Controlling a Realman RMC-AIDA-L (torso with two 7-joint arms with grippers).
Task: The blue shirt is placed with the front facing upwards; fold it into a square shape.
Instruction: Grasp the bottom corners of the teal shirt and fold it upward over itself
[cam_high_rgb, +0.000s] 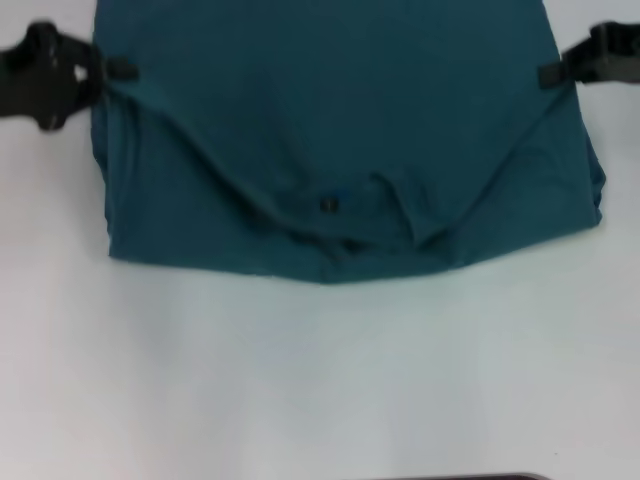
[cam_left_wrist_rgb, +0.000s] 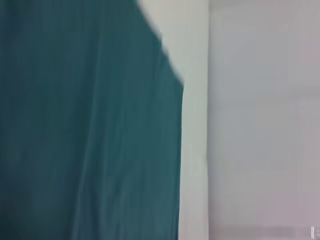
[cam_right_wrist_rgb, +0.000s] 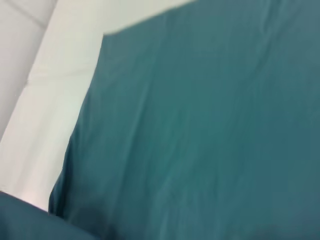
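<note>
In the head view, the blue shirt (cam_high_rgb: 340, 150) is seen spread over the far half of a white tabletop (cam_high_rgb: 320, 380), running out of sight at the far edge. Its near edge lies roughly midway across the tabletop, and a wide bare strip is left open between that edge and the robot. Narrow margins of bare surface are left at the shirt's left and right sides. The left claw (cam_high_rgb: 110, 72) is placed at the shirt's far left edge and is clamped on the cloth, with creases drawn from that spot toward the middle. The right claw (cam_high_rgb: 552, 73) is placed at the far right edge and is likewise clamped on the cloth. A round neckline with a small dark label (cam_high_rgb: 329, 205) is seen near the shirt's near edge; nothing can be read on it.

In the left wrist view, the shirt (cam_left_wrist_rgb: 90, 130) is shown as plain teal cloth beside a pale strip of tabletop (cam_left_wrist_rgb: 195, 100).

In the right wrist view, the shirt (cam_right_wrist_rgb: 210, 130) fills most of the picture, softly creased, with the tabletop (cam_right_wrist_rgb: 55, 100) exposed along one edge.
</note>
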